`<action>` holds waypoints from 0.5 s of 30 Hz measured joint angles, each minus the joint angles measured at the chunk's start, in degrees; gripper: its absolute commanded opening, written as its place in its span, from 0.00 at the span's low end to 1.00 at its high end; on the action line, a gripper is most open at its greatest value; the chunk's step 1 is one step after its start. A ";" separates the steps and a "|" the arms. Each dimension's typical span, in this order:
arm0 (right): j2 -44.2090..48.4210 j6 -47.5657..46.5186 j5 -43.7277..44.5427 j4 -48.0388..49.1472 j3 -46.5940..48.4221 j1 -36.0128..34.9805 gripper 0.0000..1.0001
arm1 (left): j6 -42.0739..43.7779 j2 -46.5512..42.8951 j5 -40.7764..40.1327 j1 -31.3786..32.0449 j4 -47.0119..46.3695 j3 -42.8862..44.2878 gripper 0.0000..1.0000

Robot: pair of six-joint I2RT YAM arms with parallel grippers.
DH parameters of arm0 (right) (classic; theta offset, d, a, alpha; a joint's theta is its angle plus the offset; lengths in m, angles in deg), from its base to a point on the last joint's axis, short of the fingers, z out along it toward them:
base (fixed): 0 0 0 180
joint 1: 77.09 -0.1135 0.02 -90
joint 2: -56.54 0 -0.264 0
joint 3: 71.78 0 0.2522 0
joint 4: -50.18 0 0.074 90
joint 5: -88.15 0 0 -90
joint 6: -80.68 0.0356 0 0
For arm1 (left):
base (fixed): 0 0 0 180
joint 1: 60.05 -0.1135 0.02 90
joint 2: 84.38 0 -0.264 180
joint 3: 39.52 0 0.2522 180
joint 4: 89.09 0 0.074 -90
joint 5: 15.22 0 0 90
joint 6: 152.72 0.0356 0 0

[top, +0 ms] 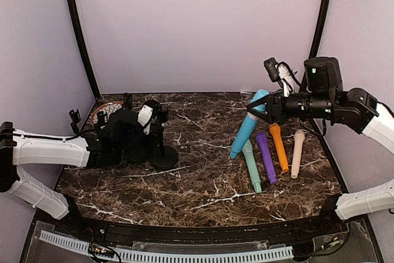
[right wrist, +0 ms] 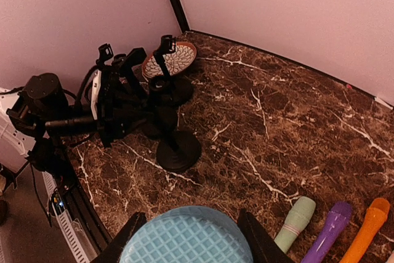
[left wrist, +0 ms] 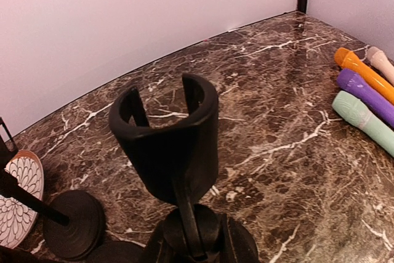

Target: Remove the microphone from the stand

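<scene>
Marbled tabletop (top: 203, 183) under lavender walls. From above: pins the stand (top: 164, 152) at nine o'clock with the left gripper (top: 154, 129), jaws closed on its stem, seemingly to keep it from tipping. Carries the blue microphone (top: 246, 129) at two o'clock in the right gripper (top: 261, 108), head up, tail angled down beside the mint microphone (top: 251, 167), apparently to join that row. From the left wrist: shows the clip (left wrist: 169, 146) empty, hence judged already freed. From the right wrist: clamps both fingers (right wrist: 130, 237) tight against the blue mesh head at six o'clock.
</scene>
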 measured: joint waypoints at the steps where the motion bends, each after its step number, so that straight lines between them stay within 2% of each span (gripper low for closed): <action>1: 0.00 0.57 0.17 -0.74 -0.72 0.00 0.10 | 0.26 0.22 0.02 -1.09 0.00 0.24 0.00; 8: 1.57 4.61 -0.26 -3.26 -7.80 0.00 0.10 | 1.84 4.20 2.47 -6.08 -1.27 3.43 0.00; 15: -0.55 7.52 -3.98 0.09 -12.57 0.00 0.08 | 3.06 8.98 3.50 -9.66 -3.65 6.86 0.01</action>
